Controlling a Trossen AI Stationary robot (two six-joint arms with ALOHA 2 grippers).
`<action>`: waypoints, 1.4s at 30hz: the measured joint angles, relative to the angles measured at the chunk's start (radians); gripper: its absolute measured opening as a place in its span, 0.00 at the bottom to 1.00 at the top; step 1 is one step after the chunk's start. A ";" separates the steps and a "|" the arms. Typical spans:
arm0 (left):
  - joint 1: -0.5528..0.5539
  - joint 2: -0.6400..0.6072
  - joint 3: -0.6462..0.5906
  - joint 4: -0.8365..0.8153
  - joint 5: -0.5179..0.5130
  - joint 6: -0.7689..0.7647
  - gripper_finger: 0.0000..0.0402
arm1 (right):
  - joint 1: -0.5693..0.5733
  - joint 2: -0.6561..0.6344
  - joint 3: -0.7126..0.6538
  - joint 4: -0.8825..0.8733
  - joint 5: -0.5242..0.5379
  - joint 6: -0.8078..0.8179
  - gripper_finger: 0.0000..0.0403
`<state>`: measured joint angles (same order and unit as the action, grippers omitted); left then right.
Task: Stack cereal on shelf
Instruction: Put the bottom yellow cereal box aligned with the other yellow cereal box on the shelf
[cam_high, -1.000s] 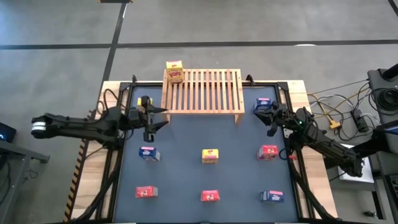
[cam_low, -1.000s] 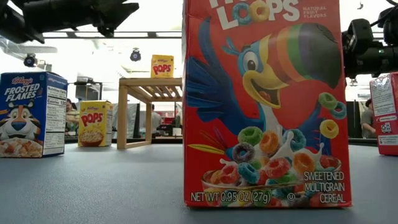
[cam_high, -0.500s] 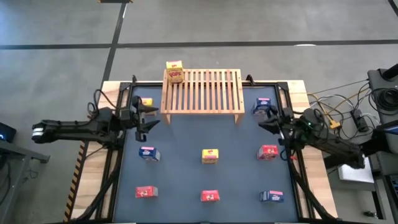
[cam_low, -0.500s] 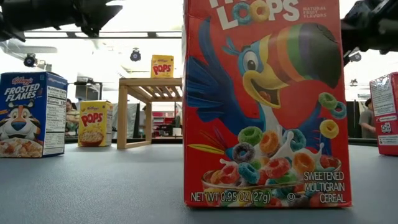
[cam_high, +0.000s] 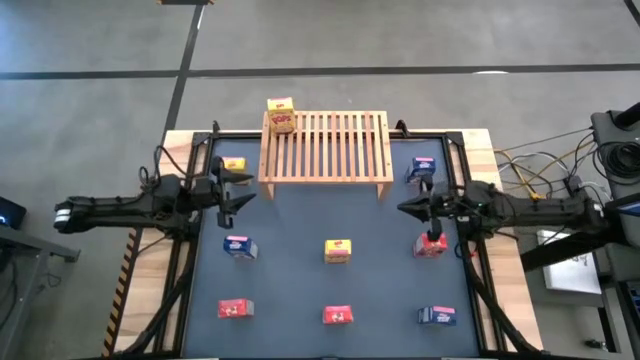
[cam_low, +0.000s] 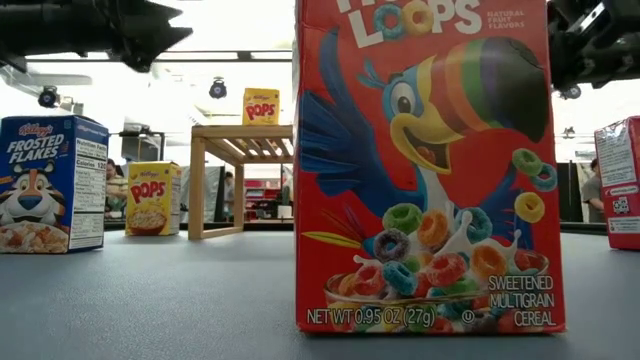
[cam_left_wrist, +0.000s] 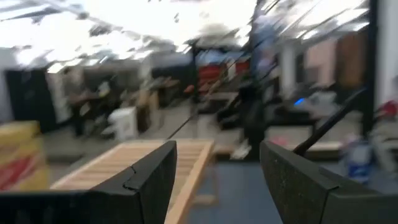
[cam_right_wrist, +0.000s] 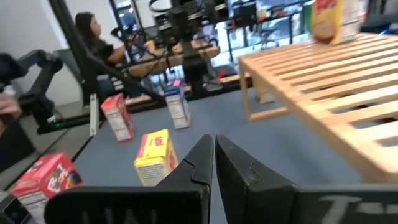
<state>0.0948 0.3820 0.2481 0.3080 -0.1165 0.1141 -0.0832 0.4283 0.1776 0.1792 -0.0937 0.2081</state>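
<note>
Nine small cereal boxes are in the scene, but I begin with the biggest thing. The table (cam_high: 300, 250) has a dark blue-grey top and carries everything. At its far edge stands the wooden shelf (cam_high: 325, 146), a light rack with many parallel slats on short legs.

Next come the two dark arms. The left arm enters from the left side, and the left gripper (cam_high: 236, 188) hangs above the table near the shelf's left front corner. Its jaws stand apart and nothing is between them; the left wrist view shows the two fingers (cam_left_wrist: 152, 180) with a clear gap and the shelf beyond. The right arm enters from the right side, and the right gripper (cam_high: 412, 208) is over the right part of the table, between a blue box and a red box. Its jaws are pressed together on nothing, as the right wrist view shows.

Only one yellow box (cam_high: 281, 115) is on the shelf, upright at the far left corner. A second yellow box (cam_high: 233, 164) stands on the table beside the shelf's left end, near the left gripper. The third yellow box (cam_high: 338, 250) is in the middle of the table. The blue boxes (cam_high: 423, 168) (cam_high: 238, 246) (cam_high: 437, 316) and the red boxes (cam_high: 431, 245) (cam_high: 235, 308) (cam_high: 338, 316) stand on the tabletop, well apart from each other.

In the right wrist view a person (cam_right_wrist: 93, 37) sits in the room behind the table.
</note>
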 joint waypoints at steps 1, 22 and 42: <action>0.000 -0.017 0.000 -0.030 -0.032 -0.002 0.54 | 0.010 0.037 0.000 0.036 0.000 0.000 0.02; 0.000 -0.202 0.000 -0.069 -0.083 -0.080 0.54 | 0.194 0.771 0.259 0.206 0.093 -0.133 0.17; 0.000 -0.201 0.000 -0.106 -0.083 -0.114 0.54 | 0.278 0.741 0.172 0.459 0.181 -0.176 0.40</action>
<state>0.0948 0.1814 0.2481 0.2016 -0.1997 -0.0001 0.1947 1.1697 0.3499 0.6380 0.0869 0.0323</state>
